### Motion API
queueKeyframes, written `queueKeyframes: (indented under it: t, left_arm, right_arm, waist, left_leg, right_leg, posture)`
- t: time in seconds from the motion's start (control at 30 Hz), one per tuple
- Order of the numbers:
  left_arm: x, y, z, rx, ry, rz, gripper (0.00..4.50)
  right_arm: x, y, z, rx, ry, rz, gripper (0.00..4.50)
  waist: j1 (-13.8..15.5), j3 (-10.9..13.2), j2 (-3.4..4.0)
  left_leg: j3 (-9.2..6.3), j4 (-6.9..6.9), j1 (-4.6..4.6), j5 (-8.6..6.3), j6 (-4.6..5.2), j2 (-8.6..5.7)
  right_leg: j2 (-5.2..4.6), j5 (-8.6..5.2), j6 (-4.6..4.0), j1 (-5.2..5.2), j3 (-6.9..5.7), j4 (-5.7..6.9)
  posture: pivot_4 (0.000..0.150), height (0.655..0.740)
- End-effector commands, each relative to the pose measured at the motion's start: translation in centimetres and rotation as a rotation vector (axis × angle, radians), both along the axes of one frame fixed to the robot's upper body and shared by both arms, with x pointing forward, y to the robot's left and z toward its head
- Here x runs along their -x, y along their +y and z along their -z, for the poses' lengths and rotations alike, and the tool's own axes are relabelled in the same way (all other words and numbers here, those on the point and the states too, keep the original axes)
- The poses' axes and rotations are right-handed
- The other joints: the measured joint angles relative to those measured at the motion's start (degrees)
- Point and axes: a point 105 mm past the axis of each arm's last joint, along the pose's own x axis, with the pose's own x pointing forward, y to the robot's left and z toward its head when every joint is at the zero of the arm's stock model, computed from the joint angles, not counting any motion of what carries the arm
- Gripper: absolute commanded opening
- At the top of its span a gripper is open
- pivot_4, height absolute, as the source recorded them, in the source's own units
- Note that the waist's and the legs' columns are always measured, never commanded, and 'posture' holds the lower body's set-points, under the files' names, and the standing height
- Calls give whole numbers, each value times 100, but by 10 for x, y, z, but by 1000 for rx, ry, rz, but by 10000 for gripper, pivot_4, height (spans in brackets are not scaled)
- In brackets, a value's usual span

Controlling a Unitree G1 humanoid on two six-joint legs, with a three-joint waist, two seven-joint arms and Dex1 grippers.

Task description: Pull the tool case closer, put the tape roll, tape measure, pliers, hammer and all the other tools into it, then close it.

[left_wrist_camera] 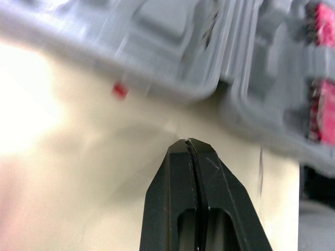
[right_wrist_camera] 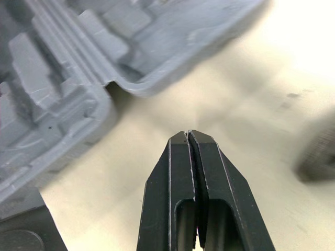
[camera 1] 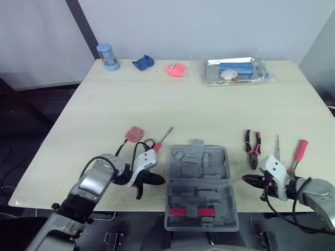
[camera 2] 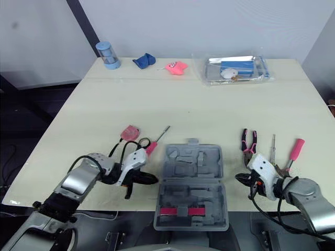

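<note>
Tool case [camera 1: 199, 180] sits open at near bench [camera 1: 157, 99] edge, pliers [camera 1: 253, 148] & other tools not in yet; left gripper [camera 1: 160, 181] & right gripper [camera 1: 247, 179] empty, fingers together.

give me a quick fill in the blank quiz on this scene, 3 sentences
1. The case is not closed: it lies ___.
2. The left gripper and the right gripper both have their fingers ___.
3. The pliers lie on the robot's ___ side of the case.

Missing words: open; shut; right
</note>
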Motion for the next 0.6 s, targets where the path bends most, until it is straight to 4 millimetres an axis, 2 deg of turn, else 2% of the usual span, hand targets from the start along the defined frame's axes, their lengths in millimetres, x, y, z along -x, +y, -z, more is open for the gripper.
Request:
queueKeyframes:
  t: [0.03,0.17,0.27,0.4,0.5,0.6]
  left_arm:
    - [-4,5,-30,106,-132,-48,0]
    - [2,24,-55,301,-223,-233,0]
    - [9,41,-63,379,-242,-340,0]
    - [20,83,-69,413,-321,-560,0]
    - [30,108,-68,398,-367,-665,0]
    - [47,134,-61,370,-386,-767,7779]
  right_arm:
    - [0,-20,-25,-39,-140,63,430]
    - [1,-53,-52,-162,-321,222,430]
    - [4,-72,-59,-204,-358,315,430]
    - [22,-110,-49,-192,-341,426,430]
    - [35,-130,-39,-163,-313,459,430]
    - [49,-155,-31,-130,-303,505,0]
  waist:
    - [7,2,1]
    - [7,2,1]
    - [0,2,2]
    - [8,2,2]
    - [28,2,2]
    - [12,2,3]
  left_leg:
    - [1,0,1,0,0,1]
    - [3,-10,1,0,0,3]
    - [11,-10,11,0,0,4]
    - [12,-10,12,-1,0,5]
    - [14,-15,10,-1,0,4]
    - [19,-16,13,-1,0,4]
  right_leg:
    - [0,0,0,2,0,-3]
    - [-6,0,0,5,-1,-16]
    - [-7,1,0,11,5,-15]
    - [-6,0,-1,13,6,-17]
    - [-7,0,-1,13,6,-27]
    - [-7,0,-1,16,9,-30]
  posture:
    - [1500,7400]
    - [1500,7400]
    - [1500,7400]
    - [1500,7400]
    - [1500,7400]
    - [1500,7400]
